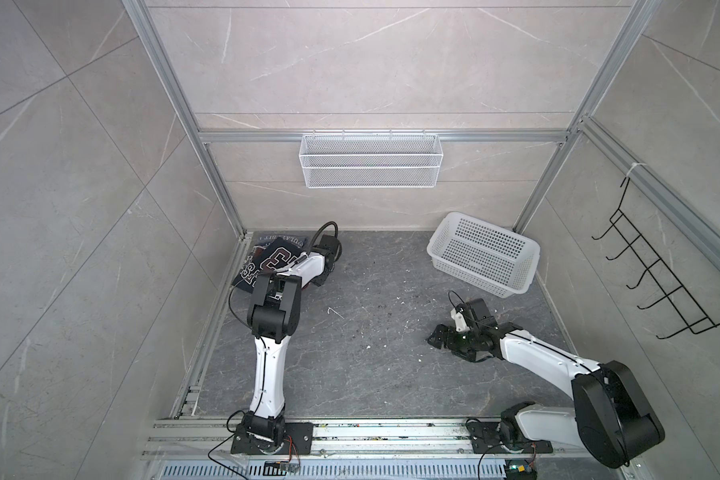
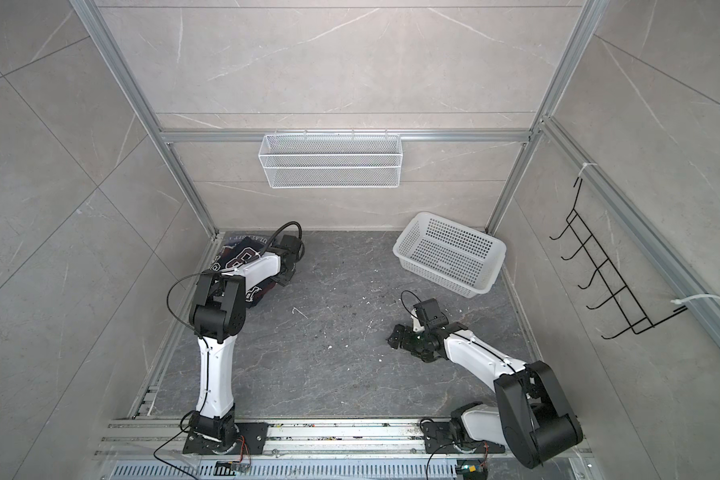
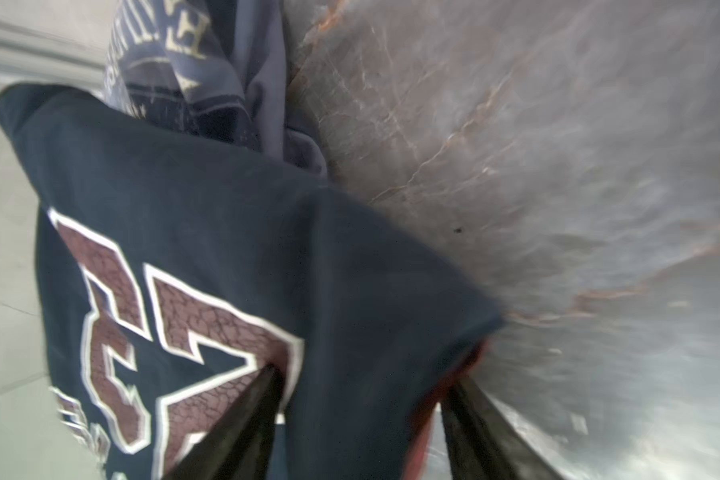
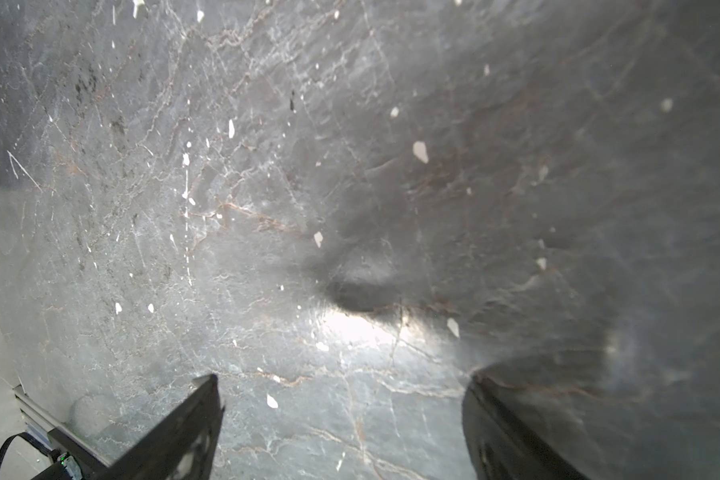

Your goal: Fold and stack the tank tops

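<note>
1. Left wrist view: left gripper [image 3: 362,378], jaws part-way apart astride a folded edge of the dark navy cloth tank top [image 3: 225,249] with cracked maroon "23" print; gripping or loose, cannot tell.
2. Location: navy top lying askew over the slate-blue tank top with white lettering [image 3: 208,62], far left corner of the dark grey veined stone tabletop [image 1: 371,353].
3. Step, by judgement: stacking, nearly done. Next: clean release, lift clear without dragging the limp cloth, perhaps squaring edges.
4. Right gripper [image 4: 344,376]: jaws wide, empty, over bare stone, well apart from the white perforated plastic basket [image 1: 474,276].
</note>
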